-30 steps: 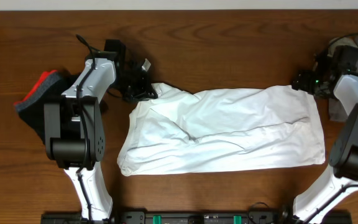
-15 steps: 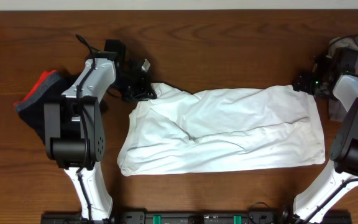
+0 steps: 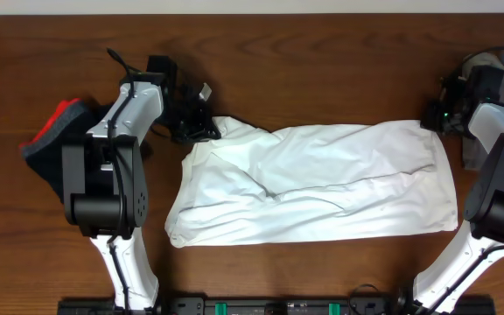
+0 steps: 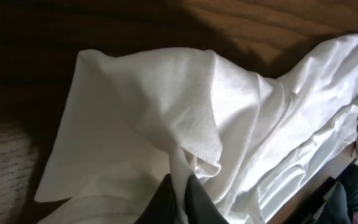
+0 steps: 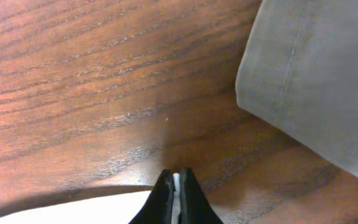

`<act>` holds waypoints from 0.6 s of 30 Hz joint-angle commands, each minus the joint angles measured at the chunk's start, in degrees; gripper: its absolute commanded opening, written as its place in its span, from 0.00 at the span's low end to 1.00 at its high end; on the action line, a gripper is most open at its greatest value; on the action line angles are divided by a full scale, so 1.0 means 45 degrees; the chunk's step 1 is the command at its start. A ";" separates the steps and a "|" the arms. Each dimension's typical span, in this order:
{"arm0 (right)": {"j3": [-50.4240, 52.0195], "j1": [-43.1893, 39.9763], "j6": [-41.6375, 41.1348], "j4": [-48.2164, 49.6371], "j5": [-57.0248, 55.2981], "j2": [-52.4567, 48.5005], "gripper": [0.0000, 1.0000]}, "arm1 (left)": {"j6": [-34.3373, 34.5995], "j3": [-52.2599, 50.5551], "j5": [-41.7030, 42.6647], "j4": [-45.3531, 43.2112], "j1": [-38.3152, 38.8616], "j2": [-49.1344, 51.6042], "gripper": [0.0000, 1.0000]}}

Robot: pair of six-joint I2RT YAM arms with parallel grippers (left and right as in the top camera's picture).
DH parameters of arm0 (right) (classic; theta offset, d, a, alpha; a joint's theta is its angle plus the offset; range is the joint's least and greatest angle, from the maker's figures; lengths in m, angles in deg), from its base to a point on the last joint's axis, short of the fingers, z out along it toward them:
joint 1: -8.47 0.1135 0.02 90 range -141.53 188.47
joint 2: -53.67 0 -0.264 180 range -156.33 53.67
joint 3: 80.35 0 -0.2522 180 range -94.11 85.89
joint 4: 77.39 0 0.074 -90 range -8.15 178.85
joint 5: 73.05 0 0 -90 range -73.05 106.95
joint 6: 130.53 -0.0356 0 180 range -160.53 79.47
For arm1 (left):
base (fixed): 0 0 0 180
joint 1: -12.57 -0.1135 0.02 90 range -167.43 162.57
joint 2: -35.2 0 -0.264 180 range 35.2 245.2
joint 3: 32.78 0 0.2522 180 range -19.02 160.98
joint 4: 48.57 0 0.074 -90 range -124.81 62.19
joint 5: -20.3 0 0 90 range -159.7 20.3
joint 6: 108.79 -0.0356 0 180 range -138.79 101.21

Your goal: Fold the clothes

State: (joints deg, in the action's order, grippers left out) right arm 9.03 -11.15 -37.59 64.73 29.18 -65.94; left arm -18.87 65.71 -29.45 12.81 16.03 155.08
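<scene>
A white garment (image 3: 313,184) lies spread and wrinkled across the middle of the wooden table. My left gripper (image 3: 201,129) sits at its upper left corner, shut on a bunched fold of the white cloth (image 4: 166,124), which rises between the dark fingers (image 4: 199,202). At the upper right corner my right gripper (image 3: 430,116) is shut too, with a thin edge of white fabric (image 5: 176,182) pinched between its fingertips (image 5: 187,186). The white garment's edge (image 5: 73,211) shows at the bottom left of the right wrist view.
A dark garment with a red part (image 3: 55,136) lies at the table's left edge, behind my left arm. A grey garment (image 3: 497,96) lies at the far right; its hem (image 5: 316,87) fills the upper right of the right wrist view.
My right gripper has shut on the garment's upper right corner; it was open a moment ago. The left gripper and the cloth have not moved.
</scene>
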 commanded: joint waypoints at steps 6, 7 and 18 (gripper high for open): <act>0.0233 -0.0155 -0.0175 -0.0758 -0.0495 0.0000 0.01 | -0.0223 0.0214 -0.0345 0.0044 -0.0078 -0.0622 0.06; 0.0233 -0.0180 -0.0194 -0.0811 -0.0520 0.0214 0.01 | -0.0223 0.0219 -0.0442 0.0034 -0.0087 -0.0743 0.06; 0.0223 -0.0257 -0.0272 -0.2623 -0.0772 0.3089 0.06 | -0.0058 0.0214 -0.0937 0.1088 -0.0146 -0.2856 0.06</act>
State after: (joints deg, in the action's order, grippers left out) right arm 9.90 -11.65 -38.44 54.11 26.56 -55.74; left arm -18.83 65.78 -31.41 16.26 15.75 143.80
